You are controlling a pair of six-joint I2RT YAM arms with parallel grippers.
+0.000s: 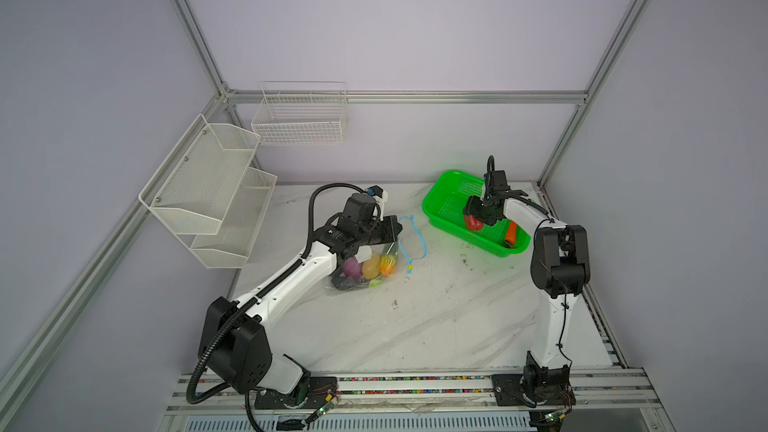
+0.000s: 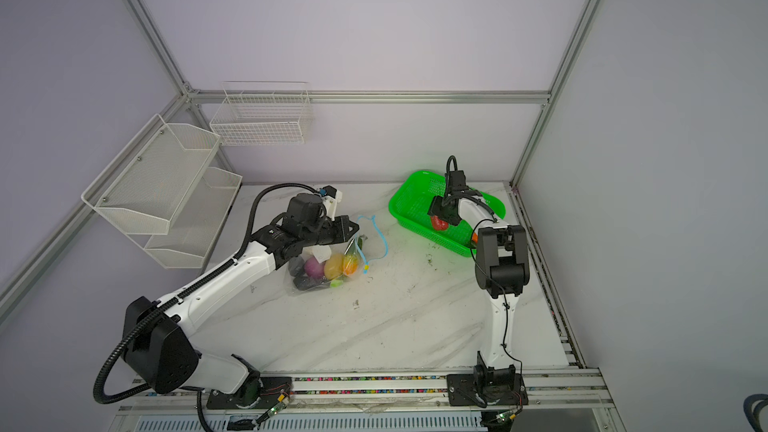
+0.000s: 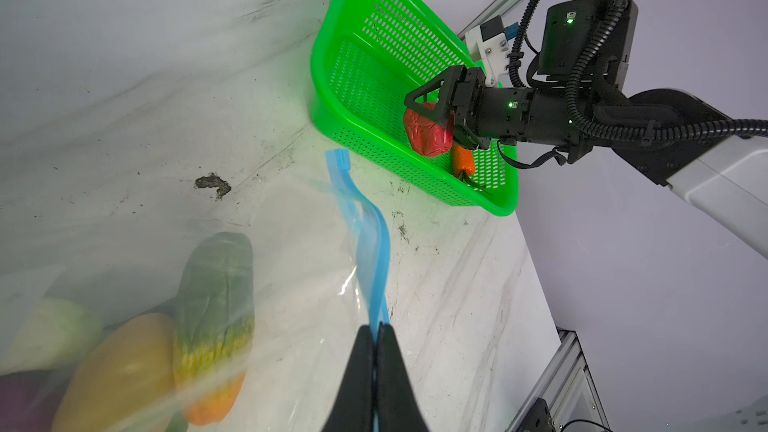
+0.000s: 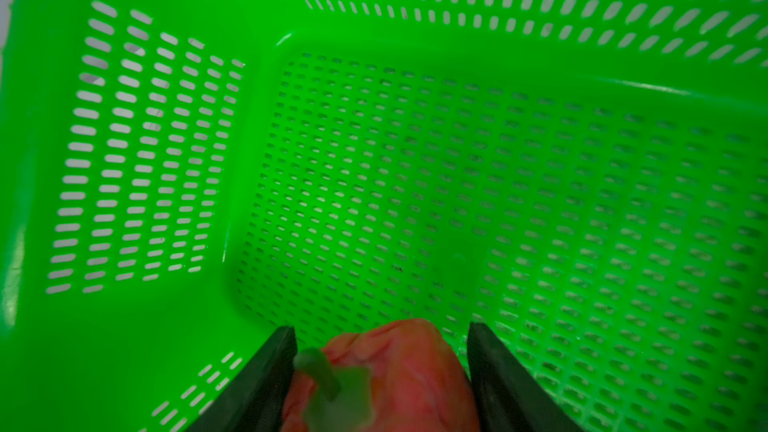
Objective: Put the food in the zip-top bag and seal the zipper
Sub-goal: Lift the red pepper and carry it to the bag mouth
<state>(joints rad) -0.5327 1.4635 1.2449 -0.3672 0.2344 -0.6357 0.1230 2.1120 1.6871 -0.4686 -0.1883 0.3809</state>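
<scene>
The clear zip-top bag (image 1: 360, 282) (image 2: 309, 284) lies left of the table's middle. It holds purple (image 1: 352, 268), yellow (image 1: 371, 266) (image 3: 120, 371) and green-to-orange (image 3: 214, 305) food pieces. Its light-blue zipper (image 1: 420, 238) (image 2: 381, 236) (image 3: 370, 251) loops open toward the right and ends at a yellow slider (image 1: 409, 270). My left gripper (image 1: 395, 231) (image 3: 376, 328) is shut on this strip. My right gripper (image 1: 473, 218) (image 3: 422, 112) (image 4: 380, 338) is inside the green basket (image 1: 444, 197) (image 3: 332, 76) (image 4: 166, 326). It is part open around a red pepper (image 1: 473, 224) (image 3: 426, 135) (image 4: 399, 367). An orange carrot (image 1: 511, 232) (image 3: 463, 160) lies beside it.
White mesh shelves (image 1: 208, 193) hang on the left wall and a wire basket (image 1: 301, 118) on the back wall. Aluminium frame posts (image 1: 559, 151) stand at the table's back corners. A slotted rail (image 1: 415, 384) runs along the front edge. Dirt specks (image 3: 214, 184) mark the marble top.
</scene>
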